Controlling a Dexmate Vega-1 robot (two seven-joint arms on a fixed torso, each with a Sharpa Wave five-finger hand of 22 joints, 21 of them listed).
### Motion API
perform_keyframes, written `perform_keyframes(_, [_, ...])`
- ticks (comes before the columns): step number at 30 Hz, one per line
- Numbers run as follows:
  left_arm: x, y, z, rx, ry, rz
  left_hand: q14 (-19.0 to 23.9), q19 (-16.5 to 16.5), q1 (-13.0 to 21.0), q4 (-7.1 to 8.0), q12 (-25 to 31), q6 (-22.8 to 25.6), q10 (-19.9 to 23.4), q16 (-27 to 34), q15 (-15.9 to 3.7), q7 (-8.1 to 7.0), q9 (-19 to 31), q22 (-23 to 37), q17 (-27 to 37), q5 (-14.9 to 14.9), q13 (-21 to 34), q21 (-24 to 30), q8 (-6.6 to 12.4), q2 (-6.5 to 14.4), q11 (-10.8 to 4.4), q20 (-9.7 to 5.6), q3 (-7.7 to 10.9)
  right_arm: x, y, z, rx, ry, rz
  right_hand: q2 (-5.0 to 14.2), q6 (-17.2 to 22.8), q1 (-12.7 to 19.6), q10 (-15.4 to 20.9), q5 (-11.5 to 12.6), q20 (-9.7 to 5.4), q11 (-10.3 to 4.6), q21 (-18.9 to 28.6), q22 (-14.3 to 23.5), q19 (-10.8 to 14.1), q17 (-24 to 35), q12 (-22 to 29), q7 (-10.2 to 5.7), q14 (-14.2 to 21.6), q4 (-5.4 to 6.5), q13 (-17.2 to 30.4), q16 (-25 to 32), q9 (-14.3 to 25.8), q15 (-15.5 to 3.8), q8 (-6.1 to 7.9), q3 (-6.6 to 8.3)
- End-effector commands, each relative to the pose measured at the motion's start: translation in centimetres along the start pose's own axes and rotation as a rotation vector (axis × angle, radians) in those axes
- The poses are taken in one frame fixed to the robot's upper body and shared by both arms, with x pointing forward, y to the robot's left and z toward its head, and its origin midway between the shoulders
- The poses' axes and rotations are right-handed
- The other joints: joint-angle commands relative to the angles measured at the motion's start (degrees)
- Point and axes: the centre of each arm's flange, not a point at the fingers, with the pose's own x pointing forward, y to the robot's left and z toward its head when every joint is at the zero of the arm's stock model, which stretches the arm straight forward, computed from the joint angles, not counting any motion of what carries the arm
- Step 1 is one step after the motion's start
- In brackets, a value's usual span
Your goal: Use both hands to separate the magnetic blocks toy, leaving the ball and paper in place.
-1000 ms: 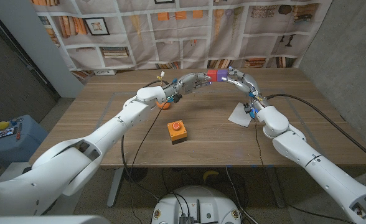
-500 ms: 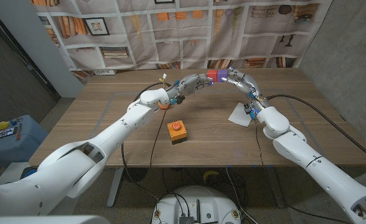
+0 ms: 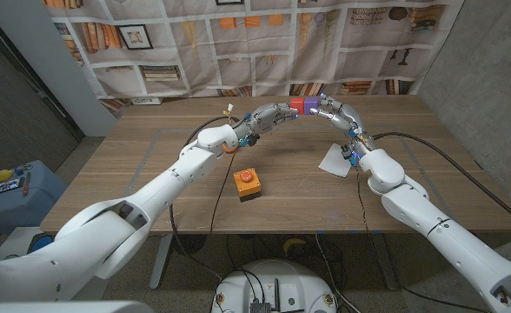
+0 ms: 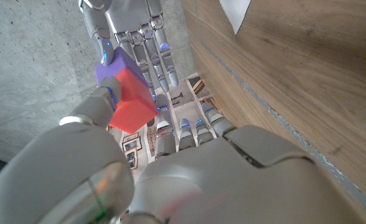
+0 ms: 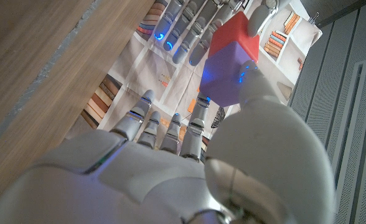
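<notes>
Head view shows the left hand (image 3: 271,114) and right hand (image 3: 327,108) meeting above the wooden table (image 3: 151,183), each gripping one end of the joined red cube (image 3: 296,105) and purple cube (image 3: 308,104). White paper sheet (image 3: 335,159) lies near the right forearm; the orange box with red button (image 3: 247,183) sits nearer the robot. No readable writing.

You see a wooden desk (image 3: 151,165) with an orange box carrying a red button (image 3: 247,183) near its middle. Behind it hangs a curtain printed with bookshelves (image 3: 238,43). A blue bin of toys (image 3: 8,191) sits on the floor to the left.
</notes>
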Motion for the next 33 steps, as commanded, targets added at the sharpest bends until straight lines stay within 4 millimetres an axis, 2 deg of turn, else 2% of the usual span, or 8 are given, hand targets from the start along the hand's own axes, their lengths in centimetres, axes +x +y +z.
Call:
perform_keyframes(1, [-0.05,-0.26,-0.06,0.004,0.001,0.032,1.0,1.2,1.4,0.01,0.3,2.5,1.5,0.3,-0.45,-0.33,0.2,0.2,0.1,0.0,0.0,0.2,0.75,0.1,-0.57,0.07,-0.42,0.01,0.05,-0.12,0.004,0.007,0.001,4.94,9.2,2.2,0.6,0.3,-0.02,-0.01,0.0,0.3,0.0,0.3,-0.2,-7.78,0.1,0.11,0.1,0.1,0.1,-0.06,4.86,-0.2])
perform_keyframes(20, [0.54,-0.34,-0.23,0.022,0.011,0.039,2.8,2.2,3.1,0.15,0.2,9.4,3.8,0.1,-1.88,-1.78,0.2,0.2,0.1,-0.3,0.0,0.0,2.22,0.7,-1.98,-0.06,-1.55,0.18,0.15,-0.47,0.017,0.016,0.002,5.1,9.3,2.2,0.7,0.5,-0.09,0.12,0.1,0.3,0.0,0.4,-0.3,-7.66,0.2,0.07,0.1,0.1,-0.2,-0.09,4.76,-0.51])
perform_keyframes(33, [0.72,-0.21,-0.29,0.025,0.02,0.036,2.9,2.3,3.8,0.17,-0.1,10.9,4.1,-0.1,-1.88,-2.21,0.2,0.2,0.1,-0.3,0.0,-0.1,2.27,1.0,-3.03,-0.06,-2.02,0.34,-0.06,-0.75,0.03,0.024,0.0,5.08,9.5,2.3,0.9,0.6,-0.02,0.09,0.1,0.3,0.1,0.4,-0.3,-7.58,0.2,-0.01,0.1,0.1,-0.3,-0.12,4.76,-0.72])
